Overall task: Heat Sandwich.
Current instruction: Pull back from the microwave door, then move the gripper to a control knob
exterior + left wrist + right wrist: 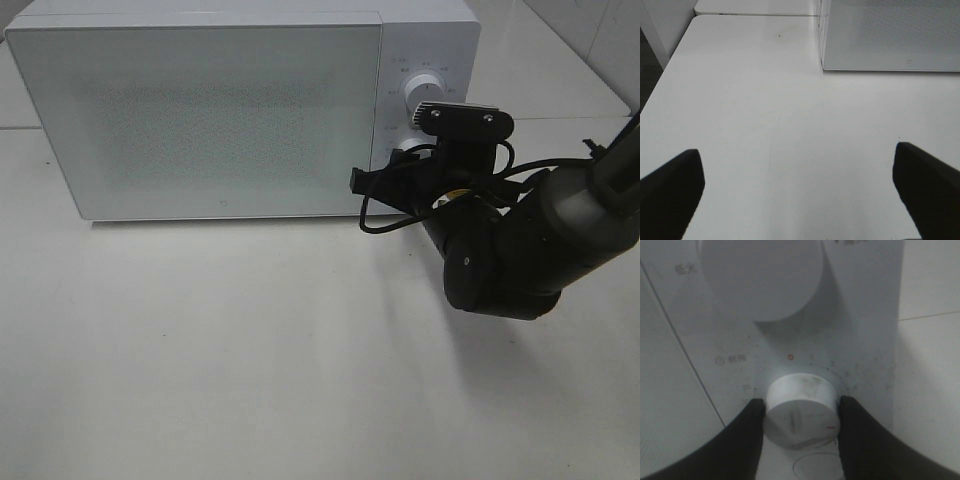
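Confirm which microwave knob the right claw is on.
The lower knob, the one ringed by numbers: the right claw grips both its sides. The upper knob stands free.

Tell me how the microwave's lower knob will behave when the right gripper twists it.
The lower knob looks like rigid white plastic, so it should turn without deforming. Its smooth round side may slip between the fingers of the right gripper, which press it from both sides. The microwave looks bulky, so it probably won't slide.

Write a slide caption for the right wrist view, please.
The right arm's jaws clamp the microwave's lower dial, below its bigger upper dial.
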Motion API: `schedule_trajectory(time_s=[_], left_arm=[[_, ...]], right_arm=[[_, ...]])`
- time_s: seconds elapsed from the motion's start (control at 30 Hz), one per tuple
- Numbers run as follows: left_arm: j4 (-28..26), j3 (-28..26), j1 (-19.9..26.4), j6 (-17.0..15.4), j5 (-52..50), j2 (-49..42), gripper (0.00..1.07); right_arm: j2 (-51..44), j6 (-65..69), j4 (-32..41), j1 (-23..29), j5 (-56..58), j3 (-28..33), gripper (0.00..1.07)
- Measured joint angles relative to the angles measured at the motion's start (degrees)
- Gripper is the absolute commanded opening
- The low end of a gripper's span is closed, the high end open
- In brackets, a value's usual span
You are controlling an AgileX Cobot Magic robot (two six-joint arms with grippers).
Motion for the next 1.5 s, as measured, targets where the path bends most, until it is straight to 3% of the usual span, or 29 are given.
schedule_trajectory(time_s=[0.63,1.13,1.27,1.5], left_arm=[[0.00,0.00,0.00,0.00,0.00,0.00,0.97],[0.00,0.00,0.00,0.00,0.00,0.00,0.97],[0.00,0.00,0.00,0.00,0.00,0.00,0.97],[0.00,0.00,0.00,0.00,0.00,0.00,0.97]], right_arm=[[0.23,47.78,-2.01,-0.06,-1.43,0.23,0.08],[0.23,72.19,-1.43,-0.06,-1.55,0.23,0.08],[0.23,84.40,0.40,0.06,-1.66,0.06,0.08],[0.23,89.50,0.69,0.11,-1.66,0.00,0.09]])
